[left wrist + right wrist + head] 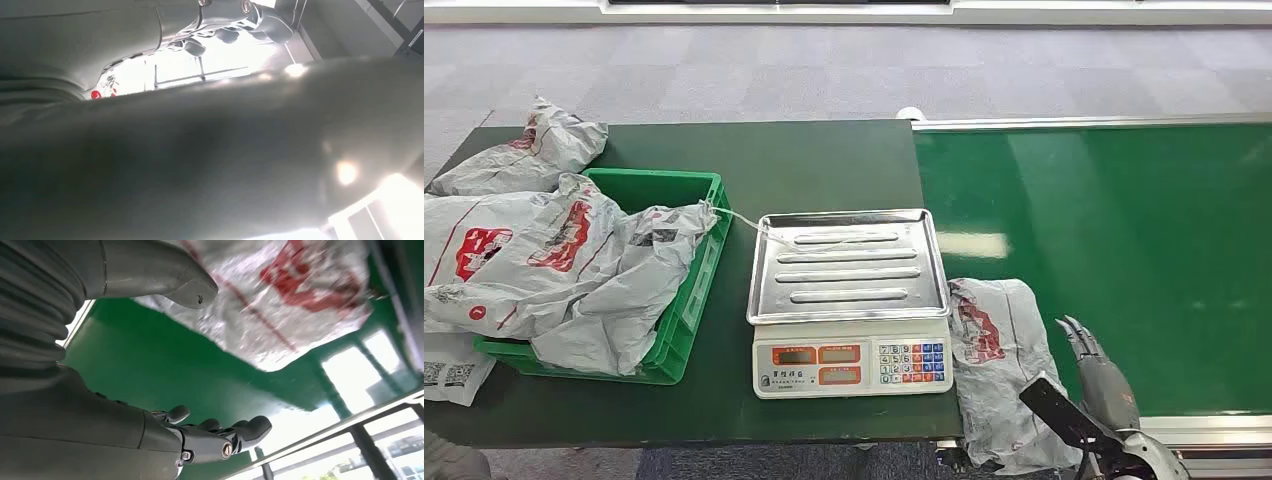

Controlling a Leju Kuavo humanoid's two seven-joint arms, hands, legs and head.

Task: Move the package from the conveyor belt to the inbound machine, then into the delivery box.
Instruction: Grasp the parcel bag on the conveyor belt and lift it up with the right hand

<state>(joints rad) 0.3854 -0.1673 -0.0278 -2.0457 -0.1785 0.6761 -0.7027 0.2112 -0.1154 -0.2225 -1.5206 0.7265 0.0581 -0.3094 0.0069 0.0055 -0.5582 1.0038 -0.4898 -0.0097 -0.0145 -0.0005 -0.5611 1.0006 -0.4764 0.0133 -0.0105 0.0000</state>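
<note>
While my right hand [1096, 385] hovers beside it with fingers [220, 432] spread and empty, the package [996, 365] lies on the belt [1124, 250] by the scale [849, 300]. Weighing and the bin [686, 300] remain. My left hand's state I cannot tell.

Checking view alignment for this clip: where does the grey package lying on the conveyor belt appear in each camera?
Head view: the package lies at the lower middle-right, beside the scale, with the right hand just next to it.
Left wrist view: not in it.
Right wrist view: the package lies across the top, beyond the right hand.
Shared landmark: the green conveyor belt.
</note>
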